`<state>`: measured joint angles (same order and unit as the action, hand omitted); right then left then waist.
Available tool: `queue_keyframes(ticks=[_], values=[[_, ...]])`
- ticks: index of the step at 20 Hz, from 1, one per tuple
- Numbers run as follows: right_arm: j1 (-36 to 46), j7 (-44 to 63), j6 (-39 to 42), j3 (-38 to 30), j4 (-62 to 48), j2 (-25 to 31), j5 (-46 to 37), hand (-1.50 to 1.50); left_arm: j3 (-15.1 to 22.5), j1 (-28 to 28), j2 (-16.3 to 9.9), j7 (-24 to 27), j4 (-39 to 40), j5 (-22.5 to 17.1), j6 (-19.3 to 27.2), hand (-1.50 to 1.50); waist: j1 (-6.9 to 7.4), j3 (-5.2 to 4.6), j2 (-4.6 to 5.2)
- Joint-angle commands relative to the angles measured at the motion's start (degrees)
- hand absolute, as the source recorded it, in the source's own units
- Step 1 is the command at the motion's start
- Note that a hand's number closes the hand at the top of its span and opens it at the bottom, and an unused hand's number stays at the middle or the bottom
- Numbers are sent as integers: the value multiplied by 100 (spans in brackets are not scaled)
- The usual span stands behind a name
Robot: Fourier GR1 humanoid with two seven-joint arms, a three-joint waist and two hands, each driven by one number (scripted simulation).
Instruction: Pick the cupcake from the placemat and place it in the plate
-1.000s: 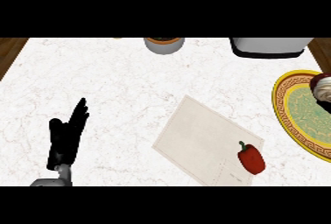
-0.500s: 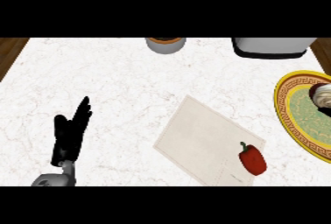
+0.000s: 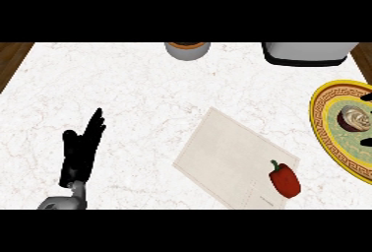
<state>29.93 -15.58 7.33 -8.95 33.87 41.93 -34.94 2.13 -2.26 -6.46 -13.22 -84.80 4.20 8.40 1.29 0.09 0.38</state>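
Cupcake (image 3: 356, 118) on plate (image 3: 325, 102), well apart from relaxed, straight-fingered left hand (image 3: 80, 152).

Kitchen — marble counter (image 3: 145, 88), plate (image 3: 327, 142)

Bright, even light; perhaps faint shadows.

We see the cupcake (image 3: 355, 118) sitting lower in the plate (image 3: 325, 106) than a second ago, when it was near the plate's far rim at the tabletop's right edge. Black fingers of the right hand (image 3: 367, 141) now show just beside it, apart from it.
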Motion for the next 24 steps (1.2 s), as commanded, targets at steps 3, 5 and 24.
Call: queue_keyframes(ticks=[3,5,24], values=[[71,-1350,284,-470,-214,-71,624,-150,-186,16,-49,207,262,-72,-39,0,-88,-2,-15],[179,-1648,492,-953,-260,-170,1204,-150,-83,-115,25,6,205,13,38,0,-143,6,-20],[-199,-2975,2491,-1984,-1581,538,2516,-150,-6,229,125,99,-196,77,10,0,-36,4,-14]])
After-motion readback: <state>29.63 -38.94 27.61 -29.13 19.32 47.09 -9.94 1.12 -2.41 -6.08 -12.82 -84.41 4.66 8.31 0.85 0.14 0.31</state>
